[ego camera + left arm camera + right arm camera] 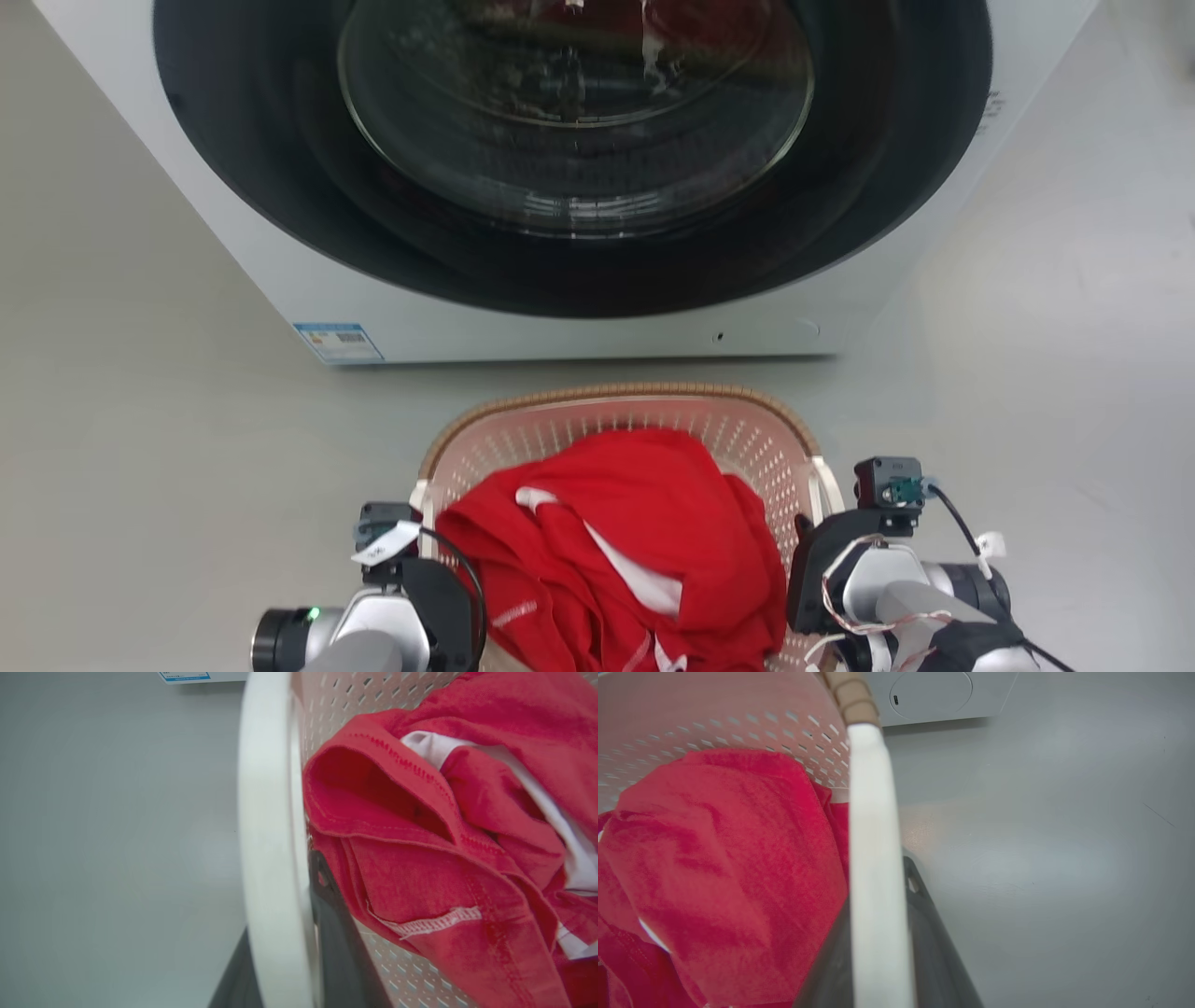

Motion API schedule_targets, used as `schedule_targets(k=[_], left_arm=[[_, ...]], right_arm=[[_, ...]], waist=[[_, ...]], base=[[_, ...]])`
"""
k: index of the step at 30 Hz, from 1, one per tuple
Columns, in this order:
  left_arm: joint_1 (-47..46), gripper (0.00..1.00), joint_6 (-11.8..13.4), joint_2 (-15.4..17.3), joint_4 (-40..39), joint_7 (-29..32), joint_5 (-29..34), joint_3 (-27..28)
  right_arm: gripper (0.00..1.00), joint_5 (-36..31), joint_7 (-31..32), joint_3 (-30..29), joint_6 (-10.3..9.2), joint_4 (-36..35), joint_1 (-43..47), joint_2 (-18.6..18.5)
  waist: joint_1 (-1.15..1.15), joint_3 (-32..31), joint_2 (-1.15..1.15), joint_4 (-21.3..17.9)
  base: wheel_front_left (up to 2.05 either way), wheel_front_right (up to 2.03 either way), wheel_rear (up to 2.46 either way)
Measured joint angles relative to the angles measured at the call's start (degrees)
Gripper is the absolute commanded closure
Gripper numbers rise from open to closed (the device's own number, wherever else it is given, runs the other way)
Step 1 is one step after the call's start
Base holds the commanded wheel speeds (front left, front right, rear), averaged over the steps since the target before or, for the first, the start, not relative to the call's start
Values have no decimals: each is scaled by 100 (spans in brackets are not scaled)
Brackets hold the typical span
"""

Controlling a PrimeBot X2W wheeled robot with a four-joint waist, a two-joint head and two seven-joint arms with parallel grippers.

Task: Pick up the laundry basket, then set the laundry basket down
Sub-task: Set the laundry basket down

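Note:
The laundry basket, pale pink perforated plastic with a brown woven-look rim, sits low in the head view in front of the washing machine. It holds a crumpled red garment with white trim. My left gripper is at the basket's left side. In the left wrist view its dark fingers are shut on the white side handle. My right gripper is at the right side, and its fingers likewise clamp the other white handle. I cannot tell whether the basket touches the floor.
The white washing machine with its big dark round door stands shut just beyond the basket. Bare grey floor spreads to the left and right of the basket and the machine.

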Motion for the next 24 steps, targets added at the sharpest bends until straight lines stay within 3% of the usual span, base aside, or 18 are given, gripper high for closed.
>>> schedule_targets(k=[24], left_arm=[[-1406, 100, 35, 19, 45, -452, 118, 186]], right_arm=[[100, -285, -310, 36, 0, 261, -1520, -10]], waist=[[0, 2036, 1, 31]], base=[[0, 0, 0]])
